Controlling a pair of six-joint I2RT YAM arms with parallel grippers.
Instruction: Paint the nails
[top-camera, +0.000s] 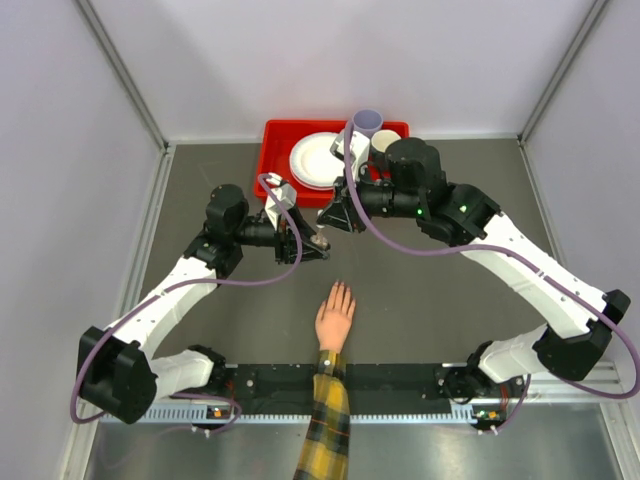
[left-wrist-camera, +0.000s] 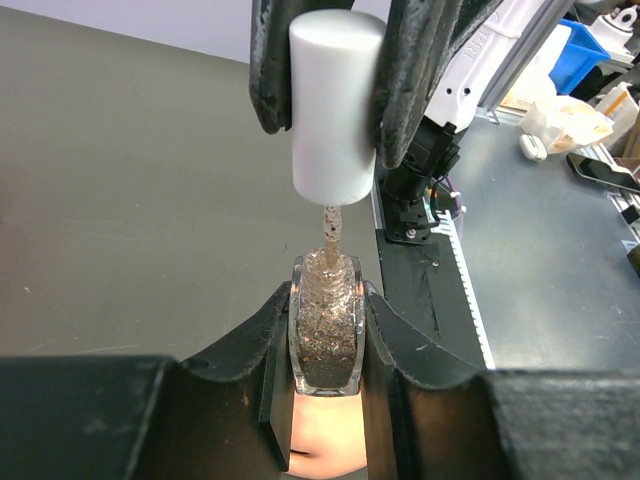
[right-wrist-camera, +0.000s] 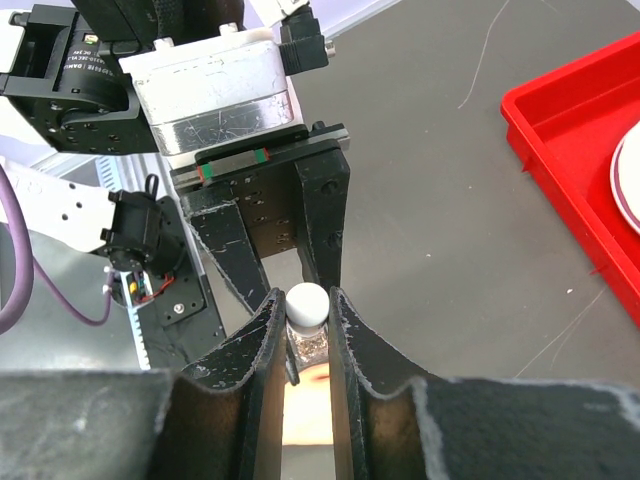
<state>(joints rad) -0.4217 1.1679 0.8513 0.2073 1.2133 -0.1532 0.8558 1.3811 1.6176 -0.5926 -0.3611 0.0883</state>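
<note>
With the left gripper (left-wrist-camera: 325, 305) pinching the small clear bottle (left-wrist-camera: 325, 345) of glitter polish, low in the centre of the left wrist view, hold it upright and dead steady. With the right gripper (left-wrist-camera: 335, 130) squeezed on the pale cap (left-wrist-camera: 335, 100) directly above, upper centre of that view, lift straight along the bottle's axis until the brush stem (left-wrist-camera: 329, 235), bridging cap and neck and thick with glitter, comes clear. Avoid any sideways pull, which would probably tip the bottle or smear the rim. Wipe the bristles once against the neck on the way out, given what looks like a heavy load. Only then carry the cap down the top view toward the peach hand (top-camera: 335, 322), lying flat at lower centre, fingers close together and pointing up the frame, near both grippers but apart from them. Aim for the nails (top-camera: 340, 289) at its fingertips, too small there to tell singly. Steer clear of the plaid sleeve (top-camera: 325, 425) at the bottom and the red tray (top-camera: 278, 140) at upper centre.
</note>
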